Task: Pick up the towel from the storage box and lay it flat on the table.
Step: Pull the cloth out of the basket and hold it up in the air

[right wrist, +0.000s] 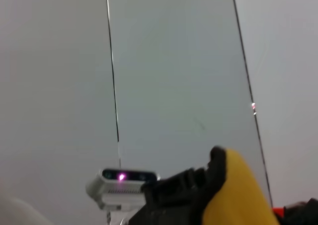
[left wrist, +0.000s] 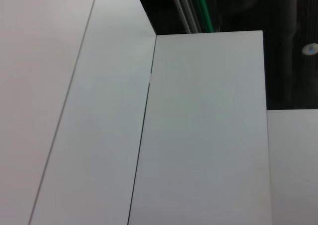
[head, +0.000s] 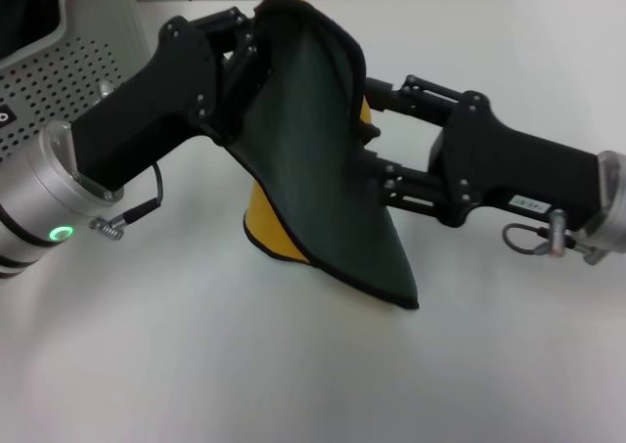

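Note:
In the head view the towel (head: pixel 313 159) hangs between my two grippers over the table (head: pixel 293 384), dark green side towards me. Its yellow side shows at the lower left edge, and its lowest corner is at the tabletop. My left gripper (head: pixel 249 42) is shut on the towel's top edge. My right gripper (head: pixel 364 135) reaches in from the right and is open at the towel's right edge, with its fingertips hidden by the cloth. The right wrist view shows a yellow fold of the towel (right wrist: pixel 238 195). The storage box (head: pixel 59 62) stands at the far left, behind my left arm.
The left arm's wrist camera (right wrist: pixel 124 183) shows in the right wrist view. The left wrist view shows only white panels (left wrist: pixel 198 135) with seams and a dark gap. A short cable (head: pixel 132 213) hangs from the left wrist.

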{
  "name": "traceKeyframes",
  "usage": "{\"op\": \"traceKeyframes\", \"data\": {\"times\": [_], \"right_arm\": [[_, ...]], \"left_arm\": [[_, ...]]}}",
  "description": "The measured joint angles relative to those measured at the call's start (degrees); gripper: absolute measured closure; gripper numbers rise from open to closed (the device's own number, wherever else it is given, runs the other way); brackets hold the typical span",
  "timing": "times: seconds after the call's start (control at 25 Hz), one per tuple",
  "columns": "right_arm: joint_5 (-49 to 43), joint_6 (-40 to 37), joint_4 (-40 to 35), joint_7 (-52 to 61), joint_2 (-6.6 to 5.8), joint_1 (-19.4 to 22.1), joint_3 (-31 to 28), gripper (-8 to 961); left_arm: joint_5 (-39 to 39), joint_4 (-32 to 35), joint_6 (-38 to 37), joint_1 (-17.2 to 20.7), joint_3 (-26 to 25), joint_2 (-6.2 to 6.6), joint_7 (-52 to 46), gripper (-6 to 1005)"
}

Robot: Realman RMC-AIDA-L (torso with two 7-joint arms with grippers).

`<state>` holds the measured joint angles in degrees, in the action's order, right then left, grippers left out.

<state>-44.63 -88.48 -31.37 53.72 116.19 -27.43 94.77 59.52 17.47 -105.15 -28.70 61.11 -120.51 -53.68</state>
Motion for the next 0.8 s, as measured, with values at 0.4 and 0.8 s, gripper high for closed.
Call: {"op": "traceKeyframes", "data": {"times": [0.4,0.8], "right_arm": [[8.8,5.3,-3.6,-4.6,0.0,2.1,6.7,275],[12.7,2.3,-5.7,-6.3,-0.08,6.0,6.1,278]], "left_arm": [[-1.2,-0.8,0.4,0.2,0.2,0.02,0.1,959],[-1.1,-1.9,0.4,0.9,0.1,0.16,0.7,956]]}}
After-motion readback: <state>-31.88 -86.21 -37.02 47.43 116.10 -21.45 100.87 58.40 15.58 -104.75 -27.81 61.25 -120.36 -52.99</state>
